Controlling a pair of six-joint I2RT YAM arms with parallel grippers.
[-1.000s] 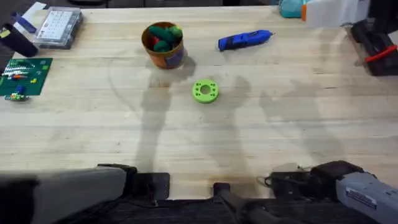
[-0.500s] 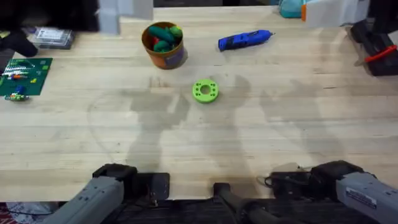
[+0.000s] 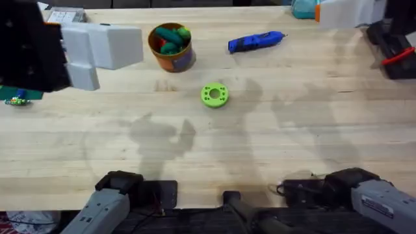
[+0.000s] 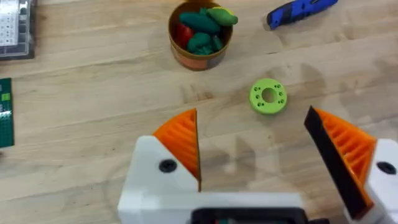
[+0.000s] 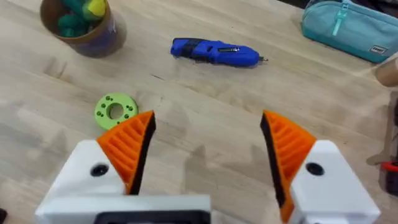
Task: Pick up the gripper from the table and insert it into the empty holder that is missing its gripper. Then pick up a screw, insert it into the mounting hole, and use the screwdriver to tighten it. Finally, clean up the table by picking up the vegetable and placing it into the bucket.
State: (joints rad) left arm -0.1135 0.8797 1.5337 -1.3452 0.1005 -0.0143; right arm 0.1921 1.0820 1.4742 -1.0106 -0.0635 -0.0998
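Orange bucket on the wooden worktop, yellow-and-green vegetable lying inside with darker green pieces. Blue screwdriver well right of bucket; green ring near, toward the bases. Left claw spread wide, empty. Right claw likewise agape, empty.

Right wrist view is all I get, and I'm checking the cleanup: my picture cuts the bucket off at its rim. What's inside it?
Observer: The left wrist view shows the bucket holding dark green pieces, a red piece and the yellow-and-green vegetable on top.
Operator: And the left gripper?
Observer: The left gripper is open, holding nothing, raised above the table with the green ring ahead of it.
Operator: Anything farther left?
Observer: A green circuit board and a clear parts box.
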